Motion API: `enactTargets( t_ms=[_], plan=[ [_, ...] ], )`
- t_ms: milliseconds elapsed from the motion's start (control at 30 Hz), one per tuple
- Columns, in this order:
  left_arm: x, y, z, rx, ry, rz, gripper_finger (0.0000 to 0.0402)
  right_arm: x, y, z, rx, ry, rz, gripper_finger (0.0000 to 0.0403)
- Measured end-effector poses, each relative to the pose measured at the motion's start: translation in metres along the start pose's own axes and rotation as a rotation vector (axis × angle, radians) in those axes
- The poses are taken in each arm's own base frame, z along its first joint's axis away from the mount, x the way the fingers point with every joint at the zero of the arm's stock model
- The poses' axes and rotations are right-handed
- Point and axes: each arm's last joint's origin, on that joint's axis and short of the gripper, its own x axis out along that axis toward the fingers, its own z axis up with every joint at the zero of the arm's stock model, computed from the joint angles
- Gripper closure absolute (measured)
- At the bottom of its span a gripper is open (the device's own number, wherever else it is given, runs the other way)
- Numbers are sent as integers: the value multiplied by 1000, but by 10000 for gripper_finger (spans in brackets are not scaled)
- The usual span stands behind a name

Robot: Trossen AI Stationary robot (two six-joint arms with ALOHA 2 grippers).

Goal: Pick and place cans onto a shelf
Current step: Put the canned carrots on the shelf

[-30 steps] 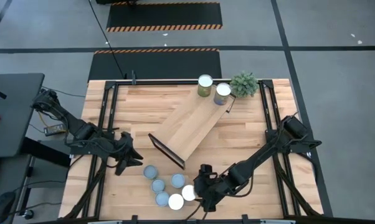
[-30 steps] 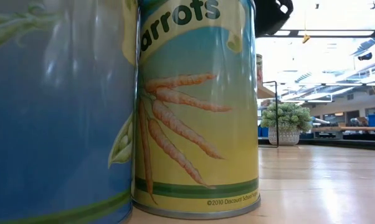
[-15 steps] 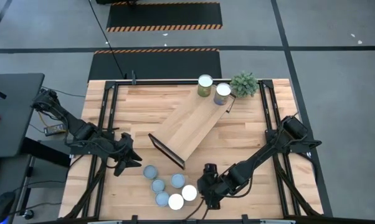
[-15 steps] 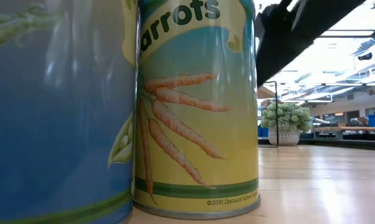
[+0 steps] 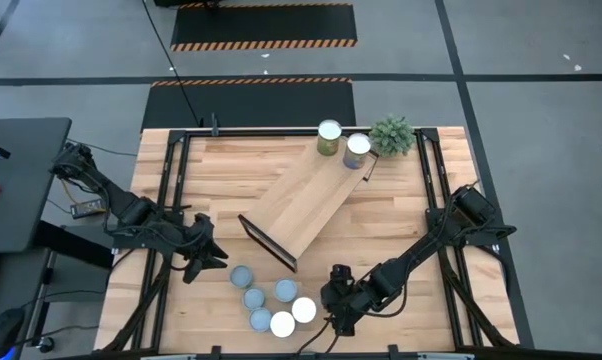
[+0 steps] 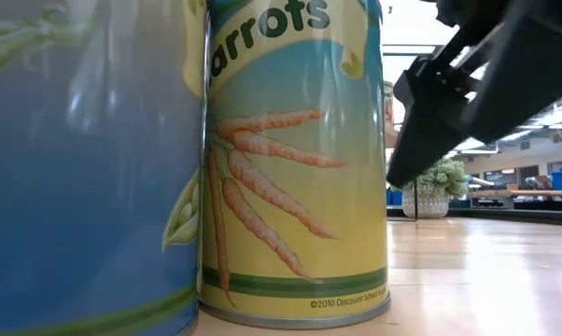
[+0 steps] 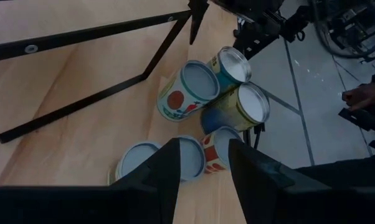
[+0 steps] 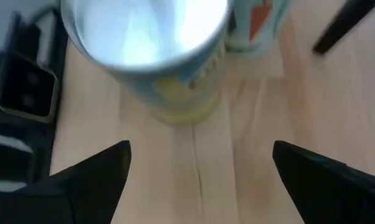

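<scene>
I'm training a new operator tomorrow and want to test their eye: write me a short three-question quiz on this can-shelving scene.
1. True or false: the right end effector is shut on a can.
2. How many short round pale-topped cans stand clustered near the table's front edge? A) four B) six C) nine
3. What stands beside the two cans at the far end of the long light-wood shelf?

Key: 1. False: its fingers stand wide open, with nothing held. 2. B. 3. The small green potted plant.
</scene>
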Motion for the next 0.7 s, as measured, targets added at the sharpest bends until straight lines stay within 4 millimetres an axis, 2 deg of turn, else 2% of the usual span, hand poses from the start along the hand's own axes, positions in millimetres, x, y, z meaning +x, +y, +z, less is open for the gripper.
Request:
enactTargets(
  t_ms=[300,700],
  plan=[
    [0,0,0,1,0,0,260,11,-6,-13,17,-153,10,3],
    [0,0,0,0,0,0,260,19,-13,-24,-90,-298,33,3]
  ],
)
